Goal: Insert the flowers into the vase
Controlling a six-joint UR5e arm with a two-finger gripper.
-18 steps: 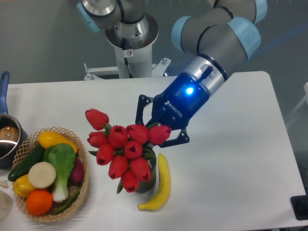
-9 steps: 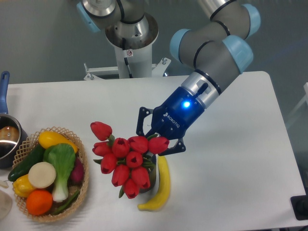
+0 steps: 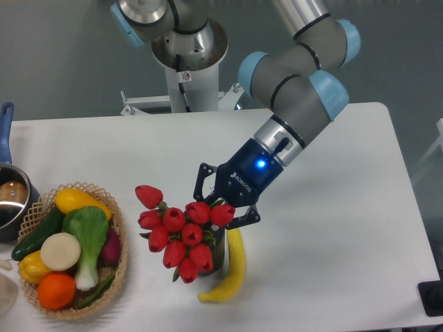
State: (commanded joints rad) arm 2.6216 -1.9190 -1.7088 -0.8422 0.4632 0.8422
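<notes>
Gripper [image 3: 220, 207] fingers pinching flowers [image 3: 178, 233] above vase [image 3: 216, 250]; insertion step underway. Next: lower stems straight down, then release.

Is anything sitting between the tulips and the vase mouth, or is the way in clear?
Nothing visible stands between them. The flowers sit directly over the vase, hiding its mouth, with the gripper at the bunch's upper right. The banana lies beside the vase on the right, not over it.
</notes>
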